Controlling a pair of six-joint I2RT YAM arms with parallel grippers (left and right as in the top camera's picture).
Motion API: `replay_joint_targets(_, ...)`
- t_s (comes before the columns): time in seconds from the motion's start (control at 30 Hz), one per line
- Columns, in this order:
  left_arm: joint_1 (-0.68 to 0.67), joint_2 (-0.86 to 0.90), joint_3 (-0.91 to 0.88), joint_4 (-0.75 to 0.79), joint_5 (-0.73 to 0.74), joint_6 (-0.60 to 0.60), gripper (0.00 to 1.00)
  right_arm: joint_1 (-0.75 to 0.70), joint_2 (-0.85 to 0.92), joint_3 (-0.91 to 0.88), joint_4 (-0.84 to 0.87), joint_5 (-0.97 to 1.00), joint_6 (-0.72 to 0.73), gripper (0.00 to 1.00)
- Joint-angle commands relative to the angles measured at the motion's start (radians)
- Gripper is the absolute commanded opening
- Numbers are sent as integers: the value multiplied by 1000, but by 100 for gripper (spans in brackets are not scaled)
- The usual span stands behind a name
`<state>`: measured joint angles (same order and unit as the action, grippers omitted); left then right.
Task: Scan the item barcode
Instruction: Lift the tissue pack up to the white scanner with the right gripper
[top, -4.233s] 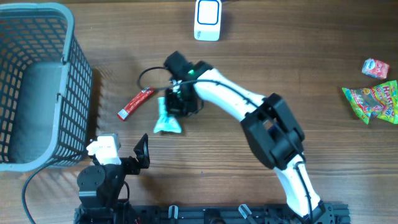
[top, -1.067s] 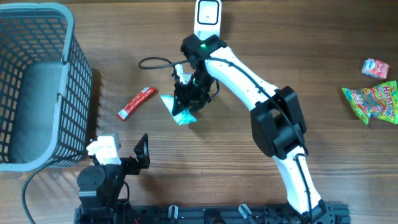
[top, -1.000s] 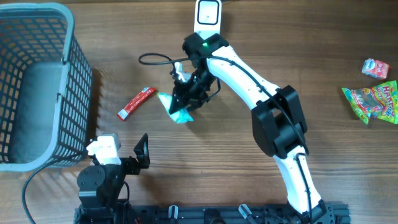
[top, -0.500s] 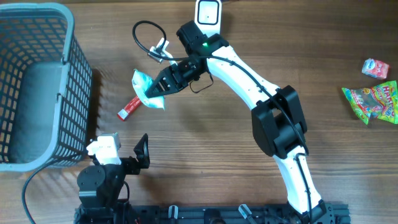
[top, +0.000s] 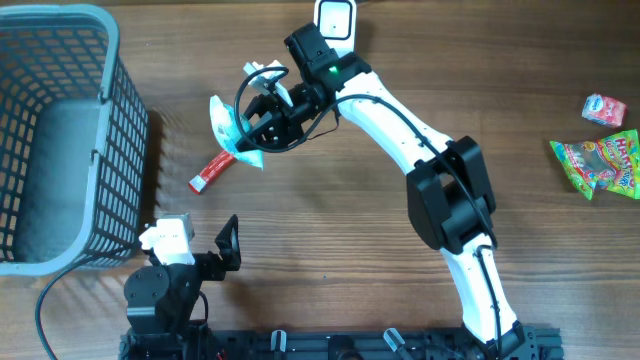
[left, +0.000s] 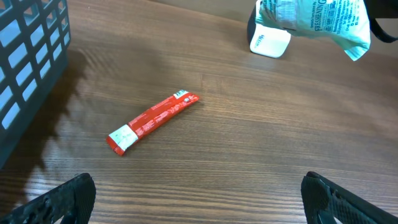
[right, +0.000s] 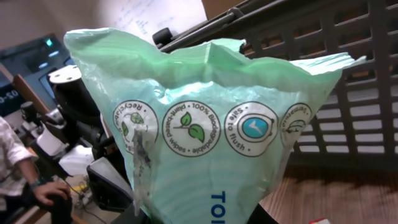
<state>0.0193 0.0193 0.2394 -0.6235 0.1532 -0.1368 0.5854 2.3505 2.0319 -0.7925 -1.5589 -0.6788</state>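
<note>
Your wipes packet (top: 226, 128) is up off the table, pinched at one end by the right gripper (top: 250, 128), whose jaws are drawn in narrow around it. You'll see it as a pale green pouch with white and blue print. In the right wrist view it fills nearly the whole frame (right: 211, 137), showing a row of round icons, among them "100% biodegradable" and "safe to flush". No barcode shows on that face.

From overhead the packet hangs to the left of the white scanner (top: 333, 20), which stands at the far edge of the table (top: 330, 260), and between it and the grey basket (top: 110, 130). From the left wrist camera the pouch (left: 317, 22) overlaps the top of the scanner (left: 269, 42).

Just below the packet in the overhead view lies a red stick sachet (top: 218, 166), flat on the wood and slanted (left: 152, 121), near the basket wall (left: 25, 56).

Your left gripper (top: 229, 243) sits low at the near edge by the basket's near corner, jaws spread wide with nothing between them; its fingertips (left: 62, 198) frame the bare wood.

Far off to the right lie a green candy bag (top: 600, 162) and a small pink packet (top: 604, 108)
</note>
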Motion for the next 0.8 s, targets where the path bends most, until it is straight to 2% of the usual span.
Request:
replay_joint_targets(0.0, -5, -7, 1, 5, -10, -2, 100, -13, -32, 14, -20, 191, 328, 4)
replay_joint_targets(0.03, -4, -7, 1, 5, -9, -2, 100, -14, -32, 14, -31, 360, 484, 5)
replay_joint_targets(0.07, -5, -7, 1, 5, -9, -2, 100, -14, -32, 14, -53, 618, 657, 5)
replay_joint_targets(0.17, -5, -7, 1, 5, -9, -2, 100, -12, -32, 14, -122, 1175, 869, 4)
replay_joint_targets(0.2, -5, -7, 1, 5, -9, -2, 100, -13, -32, 14, -166, 1404, 979, 5)
replay_joint_targets(0.23, -5, -7, 1, 5, -9, -2, 100, -14, -32, 14, -192, 1512, 1035, 4)
replay_joint_targets(0.43, -5, -7, 1, 5, -9, -2, 100, -45, -32, 77, -181, 1666, 997, 5)
replay_joint_targets(0.77, -5, -6, 1, 4, -9, -2, 100, -121, -30, 140, 69, 1698, 969, 4)
